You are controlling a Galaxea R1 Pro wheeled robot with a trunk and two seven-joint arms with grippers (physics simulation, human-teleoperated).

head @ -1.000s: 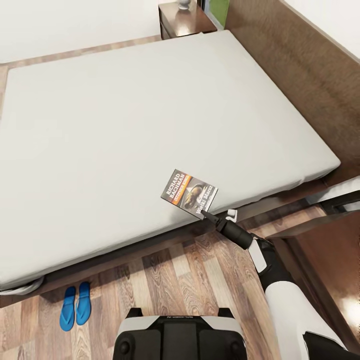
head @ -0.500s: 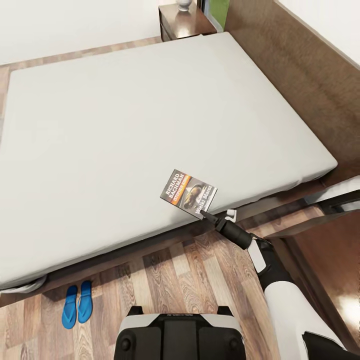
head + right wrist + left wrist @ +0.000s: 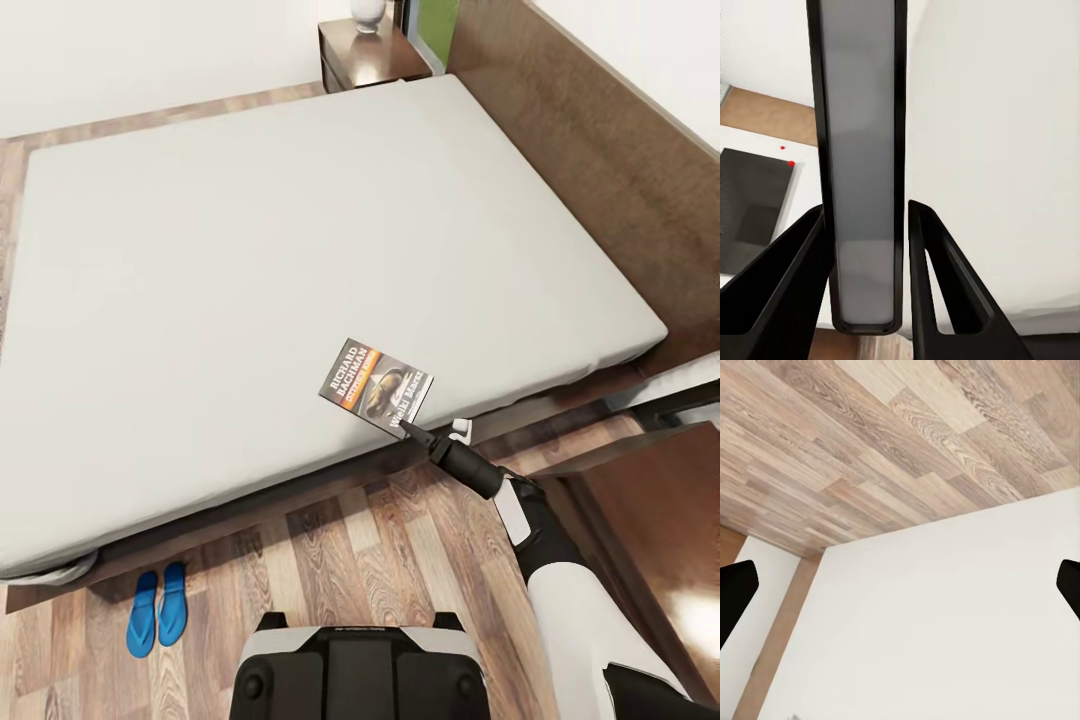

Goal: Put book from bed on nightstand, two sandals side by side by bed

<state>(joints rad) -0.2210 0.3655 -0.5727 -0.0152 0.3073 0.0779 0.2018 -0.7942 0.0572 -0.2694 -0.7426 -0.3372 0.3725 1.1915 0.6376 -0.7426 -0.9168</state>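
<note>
The book (image 3: pixel 377 386) is held above the near edge of the bed's (image 3: pixel 300 260) pale-grey mattress, its cover facing up with the orange band, white lettering and car picture readable from the head camera. The right gripper (image 3: pixel 408 428) reaches in from the floor side and pinches the book at its near corner; in the right wrist view the two black fingers (image 3: pixel 937 285) press against both faces of the thin book (image 3: pixel 862 172), seen there edge-on, so the claw is clamped on it. The two sandals (image 3: pixel 157 620) lie side by side on the wood-plank floor (image 3: pixel 380 560), just beside the bed's near frame toward its foot end and well apart from the book. A nightstand (image 3: pixel 365 55) with a pale vase (image 3: pixel 367 12) on its glossy top stands at the far side of the bed, next to the dark-brown headboard (image 3: pixel 590 140). In the left wrist view the left gripper's (image 3: pixel 900 592) black fingertips (image 3: pixel 735 592) sit at opposite edges of the frame, spread wide, over plank floor and a white surface.
</note>
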